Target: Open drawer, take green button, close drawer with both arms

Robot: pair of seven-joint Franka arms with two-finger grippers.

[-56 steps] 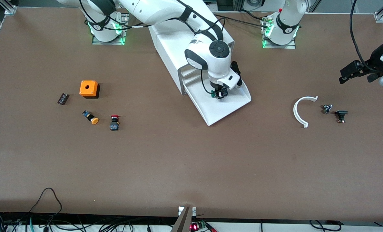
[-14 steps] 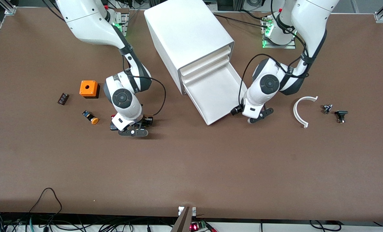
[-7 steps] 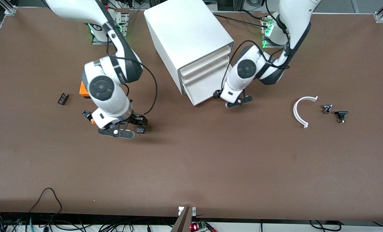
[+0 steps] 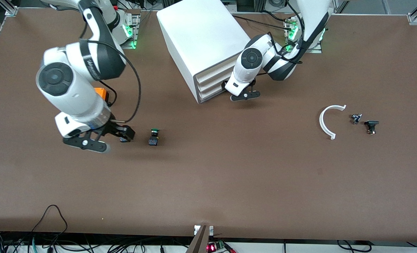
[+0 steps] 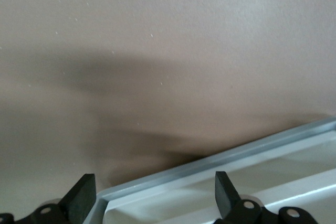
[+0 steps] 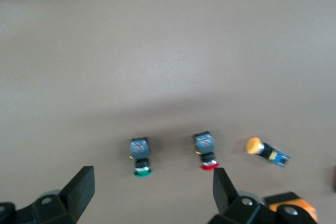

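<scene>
- The right tool (image 4: 101, 140) hangs over the table (image 4: 229, 182) with its fingers (image 6: 79, 190) spread and nothing between them.
- The green button (image 4: 154, 137) lies on the table just beside that tool, toward the left arm's end. Its long axis runs toward the front camera, with the green cap at the end farther from it.
- In the right wrist view the green button (image 6: 139, 156), the red button (image 6: 206, 151) and the orange button (image 6: 265, 149) lie in a row; in the front view the right tool covers most of the red one.
- The left tool (image 4: 243, 93) is at the front of the cabinet (image 4: 201, 38), fingers (image 5: 81, 203) spread, holding nothing; the left wrist view shows a white tray edge between them.
- The bottom drawer (image 4: 210, 95) looks flush with the two above, so I judge it closed and the task about done.
- The right arm is the nearer one to the button.
- I can make out no legible brand or label.
</scene>
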